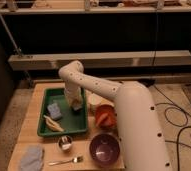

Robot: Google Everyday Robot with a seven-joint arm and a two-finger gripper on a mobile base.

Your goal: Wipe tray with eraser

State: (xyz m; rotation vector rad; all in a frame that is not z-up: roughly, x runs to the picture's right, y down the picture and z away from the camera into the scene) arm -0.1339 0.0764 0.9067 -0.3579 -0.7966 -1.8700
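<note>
**One high view, looking down past the arm**

I work from a single camera, set high on the robot's side. It faces forward and down along the arm onto the wooden table. It sits close, so the arm fills my right foreground. The gripper is at the green tray, mid-frame, with shelves beyond.

Wooden table carries:
- purple bowl, front right
- orange bowl, just behind it
- small metal cup, left of the purple bowl
- fork, along the front edge
- grey-blue cloth, front left corner

Cables lie on the floor, right. Gripper is low inside the tray.
</note>
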